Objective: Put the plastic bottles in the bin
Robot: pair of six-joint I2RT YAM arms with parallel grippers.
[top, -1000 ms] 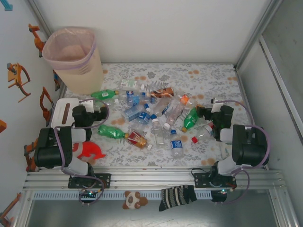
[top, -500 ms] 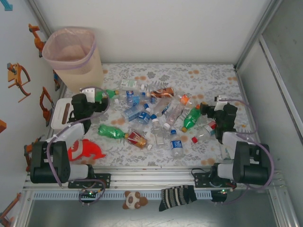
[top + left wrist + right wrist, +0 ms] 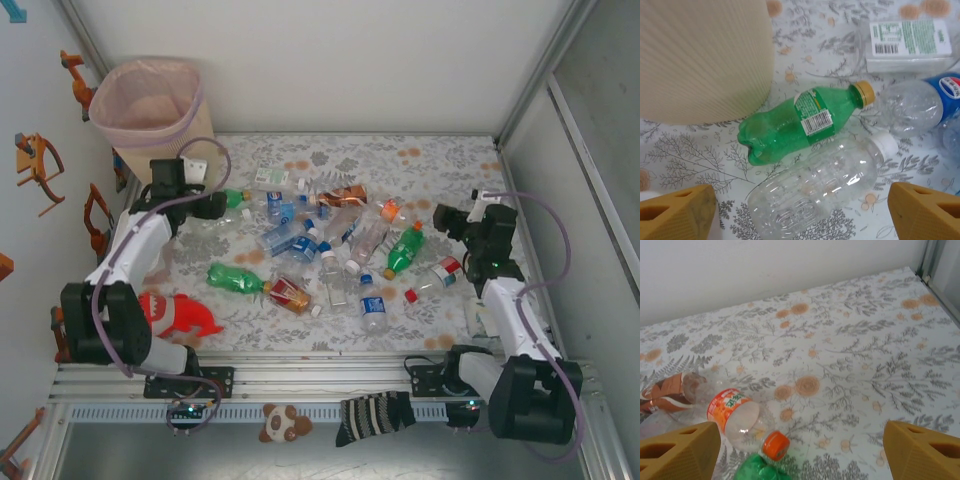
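Several plastic bottles lie scattered across the middle of the flowered table. The beige bin with its pink liner stands at the back left. My left gripper hangs open near the bin's foot. In the left wrist view the left gripper is above a clear white-capped bottle, beside a green bottle and the bin wall. My right gripper is open at the heap's right edge. The right gripper holds nothing, with an orange-labelled bottle and a green bottle at the lower left.
A red toy shark lies at the front left. A clear container with a white label and a blue-labelled bottle lie right of the green bottle. Walls close in the table on three sides. Bare flowered tabletop stretches ahead of the right gripper.
Both arms have stretched out away from their bases. The left gripper went to the bin's foot over the green and clear bottles; the right gripper went to the back right of the heap.
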